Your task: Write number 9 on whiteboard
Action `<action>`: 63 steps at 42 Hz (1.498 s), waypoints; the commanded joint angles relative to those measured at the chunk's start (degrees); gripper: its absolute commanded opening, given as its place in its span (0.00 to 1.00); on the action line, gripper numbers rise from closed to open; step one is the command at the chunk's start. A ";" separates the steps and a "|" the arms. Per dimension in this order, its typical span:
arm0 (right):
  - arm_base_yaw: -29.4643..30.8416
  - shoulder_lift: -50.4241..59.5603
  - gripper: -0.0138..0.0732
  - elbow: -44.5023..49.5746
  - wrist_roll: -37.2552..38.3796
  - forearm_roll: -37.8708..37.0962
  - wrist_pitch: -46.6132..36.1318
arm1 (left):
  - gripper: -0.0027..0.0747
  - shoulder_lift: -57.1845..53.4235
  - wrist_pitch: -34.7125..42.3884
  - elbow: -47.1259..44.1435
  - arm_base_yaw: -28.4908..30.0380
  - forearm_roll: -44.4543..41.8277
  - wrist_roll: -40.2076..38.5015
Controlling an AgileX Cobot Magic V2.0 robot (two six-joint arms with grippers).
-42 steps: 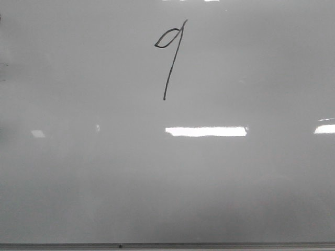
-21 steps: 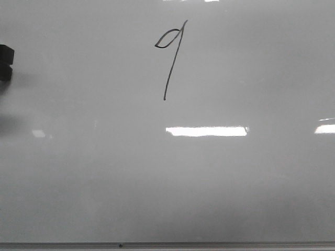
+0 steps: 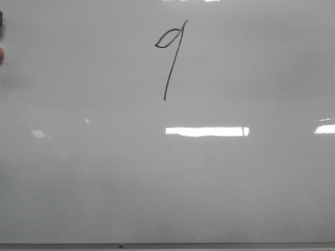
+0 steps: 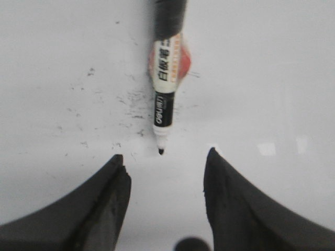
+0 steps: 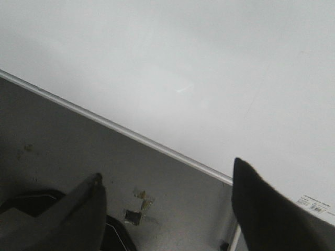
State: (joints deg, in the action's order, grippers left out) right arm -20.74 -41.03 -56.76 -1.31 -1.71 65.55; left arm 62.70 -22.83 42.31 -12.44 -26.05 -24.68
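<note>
Barely caught the marker [image 3: 1,52] in front view, just a dark sliver cut off at far left edge, shape not readable there. Left wrist view much clearer: lay flat on whiteboard [image 4: 272,78], white label w/ black print, separate round red thing behind marker, black nib uncapped, upper barrel cut off by frame. Left gripper [image 4: 162,170] spread wide, fingers [image 4: 104,198] either side of nib and apart from it, gripping nothing. Scattered dark specks [image 4: 125,99] on board beside marker. Right gripper [image 5: 165,193] also spread apart, holding nothing, over board's thin metal edge strip [image 5: 131,133] and a grey surface [image 5: 63,141]; small debris there too blurred to ID. Number 9 [image 3: 170,57] sat upper centre of board in front view: thin dark stroke, small pointed leaf-like loop, long slanted tail. Bright rectangular glare [image 3: 207,131] just below it
</note>
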 commanded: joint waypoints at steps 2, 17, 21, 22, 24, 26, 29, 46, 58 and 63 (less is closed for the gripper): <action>0.28 5.10 0.77 0.98 0.35 -0.91 -4.76 | 0.45 -8.79 -7.90 1.84 -6.48 1.05 0.60; 0.28 15.33 0.77 4.75 -1.08 1.71 -0.08 | 0.44 -23.16 -19.64 1.84 -29.01 23.62 19.29; 0.28 15.58 0.77 4.75 -1.08 1.71 0.47 | 0.44 -23.41 -19.40 1.84 -32.11 23.62 19.29; 0.28 15.58 0.77 4.75 -1.08 1.71 0.50 | 0.44 -23.41 -19.40 1.84 -32.65 23.62 19.29; 0.28 15.58 0.77 4.75 -1.08 1.71 0.56 | 0.44 -23.29 -19.16 1.84 -33.13 23.62 19.29; 0.28 15.58 0.76 4.75 -1.08 1.71 0.57 | 0.44 -23.28 -18.91 1.84 -33.38 23.62 19.29; 0.28 15.58 0.71 4.75 -1.08 1.71 0.62 | 0.44 -23.28 -18.80 1.84 -33.38 23.62 19.29; 0.28 15.58 0.07 4.75 -1.08 1.71 0.64 | 0.08 -23.28 -18.80 1.84 -33.38 23.51 19.74; 0.28 15.58 0.08 4.75 -1.08 1.71 -1.06 | 0.01 -23.28 -18.94 1.84 -33.38 23.40 27.40; 0.28 15.58 0.08 4.75 -1.08 1.71 -0.97 | 0.01 -23.28 -18.94 1.84 -33.38 23.41 27.40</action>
State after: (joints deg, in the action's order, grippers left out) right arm -20.74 -24.86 -50.90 -1.91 0.00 68.51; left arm 39.49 -45.55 42.31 -45.37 -2.74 2.35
